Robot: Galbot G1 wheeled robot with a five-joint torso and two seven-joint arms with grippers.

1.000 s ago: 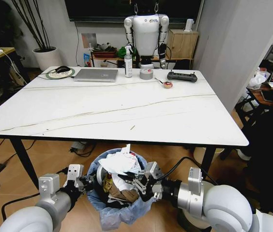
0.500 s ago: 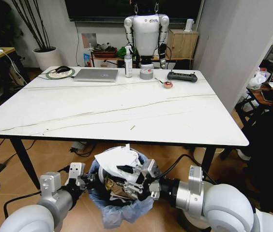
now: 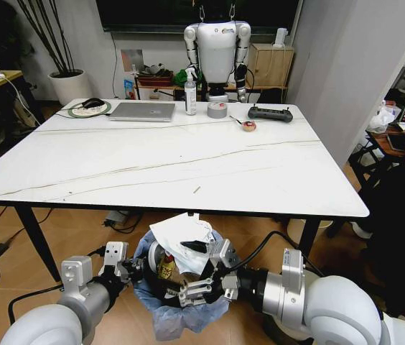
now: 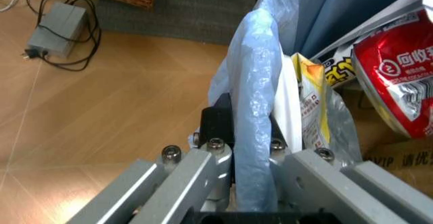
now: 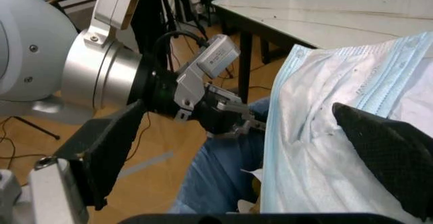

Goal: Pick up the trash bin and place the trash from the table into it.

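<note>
Trash bin (image 3: 177, 305) full of trash (image 3: 182, 237)

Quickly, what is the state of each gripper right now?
Left gripper: shut on the trash bin, clamping its bag-lined rim.
Right gripper: open, over the trash in the bin.

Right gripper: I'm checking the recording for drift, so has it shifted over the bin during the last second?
Barely. Against the table edge, which stays put, the right gripper has stayed nearly in place over the trash bin, its fingers spread above the trash.
</note>
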